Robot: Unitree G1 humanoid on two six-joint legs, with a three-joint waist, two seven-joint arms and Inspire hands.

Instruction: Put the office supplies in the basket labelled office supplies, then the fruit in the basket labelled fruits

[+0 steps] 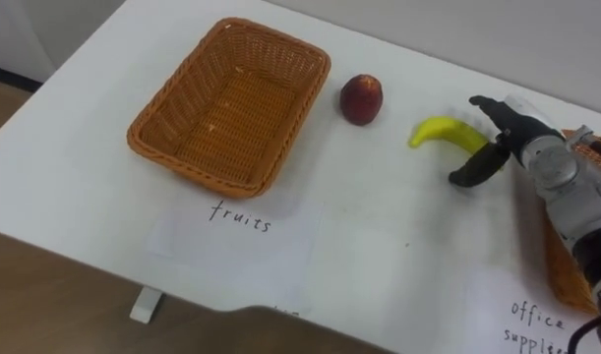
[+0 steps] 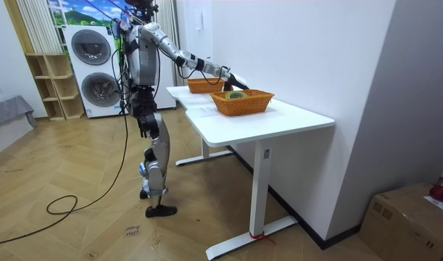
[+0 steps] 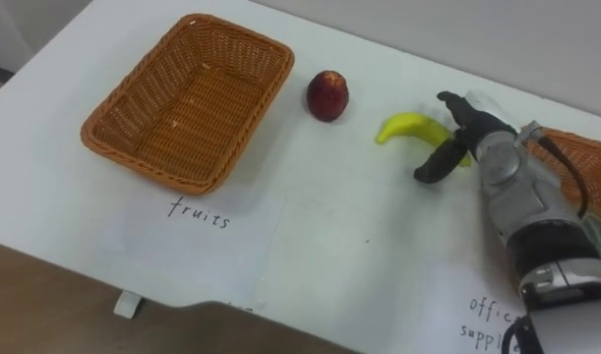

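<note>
Fingers [image 1: 485,104] of right hand [image 1: 521,140] arch apart over the banana [image 1: 438,131].

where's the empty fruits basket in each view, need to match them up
Left eye view: the fruits basket sits upper left of centre on the white table.
Right eye view: upper left.
Room view: centre top, the farther basket, behind the nearer basket.
Shared landmark: the right hand, stretched over the table between the two baskets.
</note>
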